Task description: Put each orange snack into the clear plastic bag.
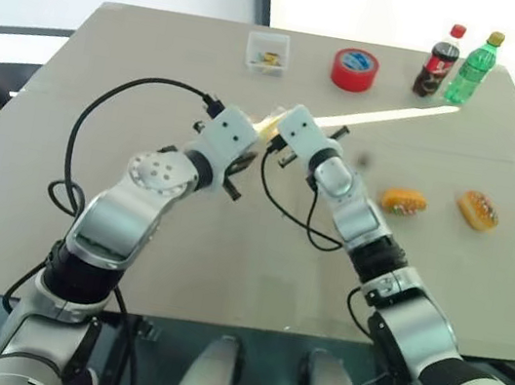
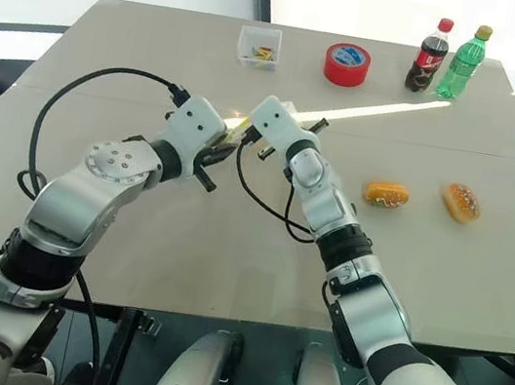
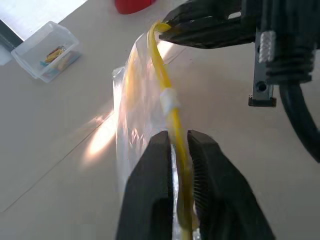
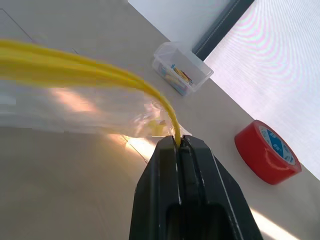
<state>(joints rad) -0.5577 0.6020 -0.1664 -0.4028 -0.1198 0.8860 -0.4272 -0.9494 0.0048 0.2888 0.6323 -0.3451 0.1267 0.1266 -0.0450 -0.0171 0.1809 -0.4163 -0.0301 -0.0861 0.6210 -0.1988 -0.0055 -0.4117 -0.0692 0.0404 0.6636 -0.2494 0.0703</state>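
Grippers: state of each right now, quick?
Left gripper: closing on the clear plastic bag, at its yellow seal strip.
Right gripper: shut on the same strip's end.

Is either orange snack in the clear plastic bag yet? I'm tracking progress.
No. Both orange snacks lie on the table, apart from the clear plastic bag held at the pincers.

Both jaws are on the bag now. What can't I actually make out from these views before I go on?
- Bag mouth: whether it is open cannot be told; head views have both grippers in front, left wrist view sees the seal strip edge-on.
- Bag's lower end: cut off by the left wrist view's edge.
- Box contents: too small; just yellow bits.
- Snacks: filling detail too small.
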